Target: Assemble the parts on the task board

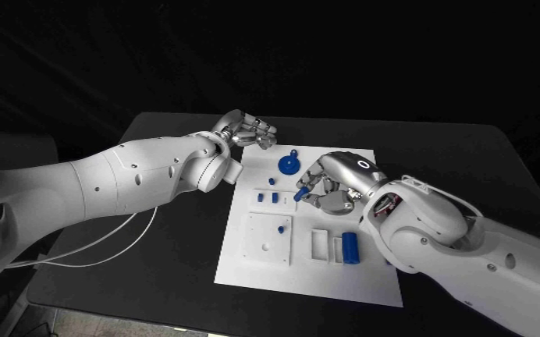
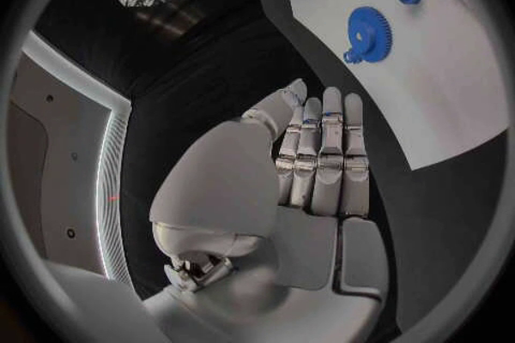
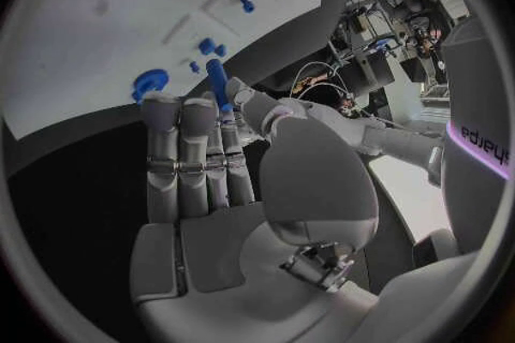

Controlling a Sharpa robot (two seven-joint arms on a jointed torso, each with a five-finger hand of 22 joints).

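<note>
On the near part of the white board (image 1: pixel 254 271) lay a blue cylinder (image 1: pixel 351 247) at the right, beside a white slot block (image 1: pixel 321 245), with a square white plate (image 1: pixel 270 238) carrying a small blue peg (image 1: pixel 280 229) to its left. Farther in, the right hand (image 1: pixel 338 181) hovered over mid-board, a slim blue pin (image 1: pixel 300 193) pinched at its fingertips, the pin's free end pointing down at the board. Three small blue pieces (image 1: pixel 268 196) sat just left of it. Beyond them lay a blue gear (image 1: pixel 290 164). At the board's far left corner the left hand (image 1: pixel 246 129) hung over the black table (image 1: pixel 450 157), fingers straight and close together, holding nothing. The pin looked light, rigid and smooth, likely to twist in a loose pinch; a hold high on its shank should leave the tip free for seating.
</note>
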